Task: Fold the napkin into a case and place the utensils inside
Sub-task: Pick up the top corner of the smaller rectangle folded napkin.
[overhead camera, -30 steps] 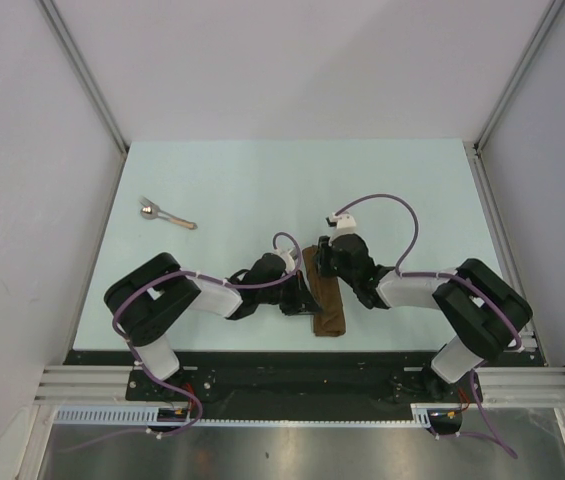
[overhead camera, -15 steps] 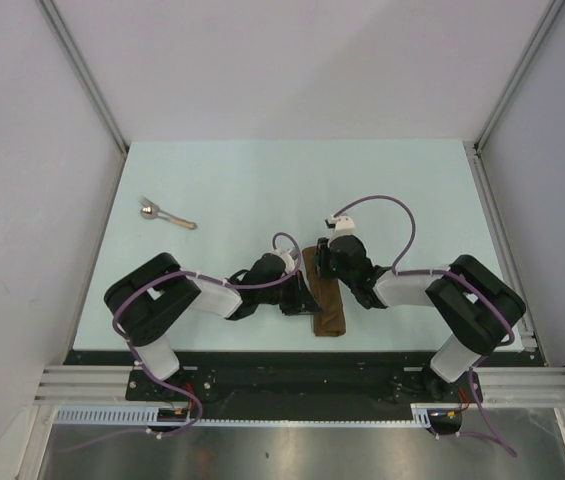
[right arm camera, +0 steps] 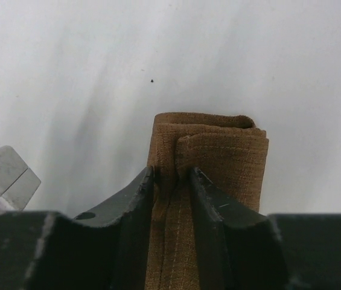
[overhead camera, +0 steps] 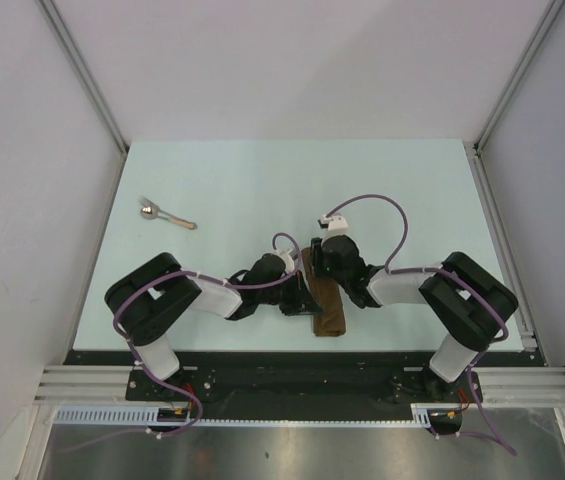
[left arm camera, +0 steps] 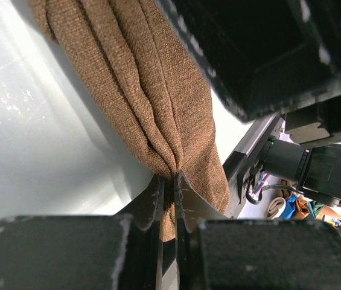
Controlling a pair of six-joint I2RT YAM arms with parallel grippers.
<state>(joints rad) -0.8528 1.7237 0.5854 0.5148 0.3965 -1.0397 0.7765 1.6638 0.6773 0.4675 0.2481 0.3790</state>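
Observation:
The brown napkin is folded into a narrow case (overhead camera: 327,308) lying lengthwise on the table near its front edge. My left gripper (overhead camera: 305,297) is shut on a pinch of its left edge; the cloth (left arm camera: 158,96) bunches into its jaws (left arm camera: 170,184). My right gripper (overhead camera: 319,262) is closing on a fold near the case's far end (right arm camera: 209,151), its jaws (right arm camera: 170,175) around the cloth. The utensils (overhead camera: 165,213), silver heads with tan handles, lie far off at the table's left.
The pale table (overhead camera: 292,180) has white walls on three sides and a black rail along the near edge. My right arm's housing (left arm camera: 261,54) hangs close over the case in the left wrist view.
My right arm has shifted a little to the left and towards the case's far end. The left arm, case and utensils stay where they were.

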